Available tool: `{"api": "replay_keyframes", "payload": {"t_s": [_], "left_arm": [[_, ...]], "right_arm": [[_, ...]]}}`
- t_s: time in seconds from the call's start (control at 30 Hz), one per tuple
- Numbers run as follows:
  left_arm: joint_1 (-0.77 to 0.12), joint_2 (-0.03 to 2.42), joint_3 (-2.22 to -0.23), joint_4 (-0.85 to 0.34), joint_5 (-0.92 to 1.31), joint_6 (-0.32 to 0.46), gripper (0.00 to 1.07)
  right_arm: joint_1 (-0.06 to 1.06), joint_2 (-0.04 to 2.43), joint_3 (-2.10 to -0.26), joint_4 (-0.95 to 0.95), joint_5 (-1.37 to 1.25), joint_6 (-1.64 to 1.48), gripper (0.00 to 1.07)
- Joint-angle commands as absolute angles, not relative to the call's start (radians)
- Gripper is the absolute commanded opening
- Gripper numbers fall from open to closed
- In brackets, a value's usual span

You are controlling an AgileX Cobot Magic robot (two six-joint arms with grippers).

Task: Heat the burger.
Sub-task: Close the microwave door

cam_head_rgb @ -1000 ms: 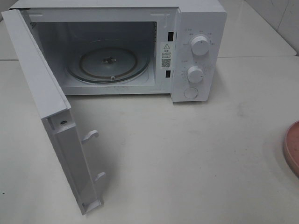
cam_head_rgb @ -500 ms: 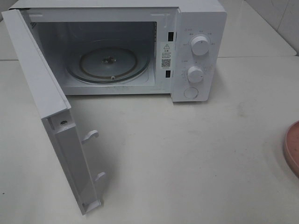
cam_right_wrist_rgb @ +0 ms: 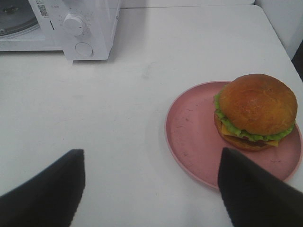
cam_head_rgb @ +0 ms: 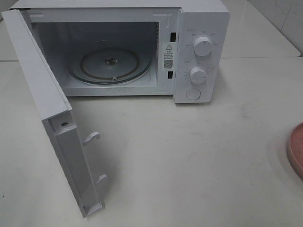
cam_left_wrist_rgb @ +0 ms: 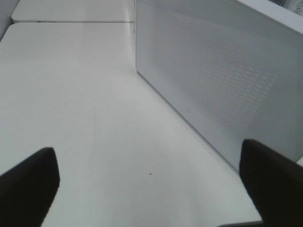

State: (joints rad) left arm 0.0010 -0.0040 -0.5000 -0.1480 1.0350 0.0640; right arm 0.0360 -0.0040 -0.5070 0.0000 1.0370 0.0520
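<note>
A white tabletop (cam_head_rgb: 189,156) fills the overhead view, faintly scuffed, with a seam running across it behind the microwave; pale wall tiles show at the 1 o'clock corner.

One white microwave (cam_head_rgb: 142,47) stands at about 11 o'clock on the table, its door (cam_head_rgb: 52,118) swung wide toward 8 o'clock, two latch hooks showing on its inner edge. Inside lies one glass turntable (cam_head_rgb: 111,64), bare. The control panel carries two round knobs, upper (cam_head_rgb: 202,46) and lower (cam_head_rgb: 198,75), and one round button (cam_head_rgb: 193,94) below them.

One pink plate (cam_right_wrist_rgb: 227,137) sits at the table's 3 o'clock edge in the overhead view, only a sliver of its rim in frame. The right wrist view shows it whole, with one burger (cam_right_wrist_rgb: 255,111) resting on it, off-centre toward the rim farther from the microwave: a browned domed bun over lettuce, cheese and a patty.

Neither arm appears in the overhead view. The right gripper (cam_right_wrist_rgb: 151,189) hovers above the bare table just short of the plate, its two dark fingers spread wide apart with nothing between them. The left gripper (cam_left_wrist_rgb: 151,184) hangs low over the table beside the outer face of the microwave's open door, fingers likewise spread wide and holding nothing.
</note>
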Motion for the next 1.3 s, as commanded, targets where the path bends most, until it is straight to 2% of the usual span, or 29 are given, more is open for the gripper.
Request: {"api": "replay_keyframes", "payload": {"t_s": [0.03,0.37,0.57,0.63,0.67,0.7,0.73,0.77,0.8,0.83,0.87,0.9,0.97,1.0,1.03,1.23,1.3], "left_arm": [[0.001,-0.028,-0.496,-0.156,1.026,0.062,0.98],[0.001,-0.021,-0.508,-0.157,1.009,0.061,0.98],[0.001,0.033,-0.535,-0.150,0.900,0.062,0.94],[0.001,0.079,-0.535,-0.138,0.855,0.062,0.82],[0.001,0.079,-0.535,-0.138,0.855,0.062,0.82],[0.001,0.117,-0.535,-0.120,0.831,0.062,0.69],[0.001,0.117,-0.535,-0.120,0.831,0.062,0.69],[0.001,0.152,-0.535,-0.090,0.812,0.062,0.57],[0.001,0.152,-0.535,-0.090,0.812,0.062,0.57],[0.001,0.194,-0.534,-0.071,0.793,0.062,0.47],[0.001,0.216,-0.532,-0.066,0.785,0.062,0.40],[0.001,0.216,-0.532,-0.066,0.785,0.062,0.40],[0.001,0.304,-0.510,-0.060,0.731,0.068,0.08],[0.001,0.304,-0.510,-0.060,0.731,0.068,0.08],[0.001,0.330,-0.502,-0.060,0.718,0.072,0.01],[0.001,0.441,-0.433,-0.068,0.548,0.091,0.00],[0.001,0.509,-0.352,-0.069,0.366,0.116,0.00]], "right_arm": [[0.030,-0.031,-0.506,0.000,1.031,0.044,0.75],[0.030,-0.031,-0.506,0.000,1.031,0.044,0.75],[0.030,-0.031,-0.506,0.000,1.031,0.044,0.75],[0.030,-0.031,-0.506,0.000,1.031,0.044,0.75],[0.030,-0.031,-0.506,0.000,1.031,0.044,0.75],[0.030,-0.031,-0.506,0.000,1.031,0.044,0.75],[0.030,-0.031,-0.506,0.000,1.031,0.044,0.75],[0.030,-0.031,-0.506,0.000,1.031,0.044,0.75],[0.030,-0.031,-0.506,0.000,1.031,0.044,0.75],[0.030,-0.031,-0.506,0.000,1.031,0.044,0.75],[0.030,-0.031,-0.506,0.000,1.031,0.044,0.75],[0.030,-0.031,-0.506,0.000,1.031,0.044,0.75],[0.030,-0.031,-0.506,0.000,1.031,0.044,0.75],[0.030,-0.031,-0.506,0.000,1.031,0.044,0.75],[0.030,-0.031,-0.506,0.000,1.031,0.044,0.75],[0.030,-0.031,-0.506,0.000,1.031,0.044,0.75],[0.030,-0.031,-0.506,0.000,1.031,0.044,0.75]]}}
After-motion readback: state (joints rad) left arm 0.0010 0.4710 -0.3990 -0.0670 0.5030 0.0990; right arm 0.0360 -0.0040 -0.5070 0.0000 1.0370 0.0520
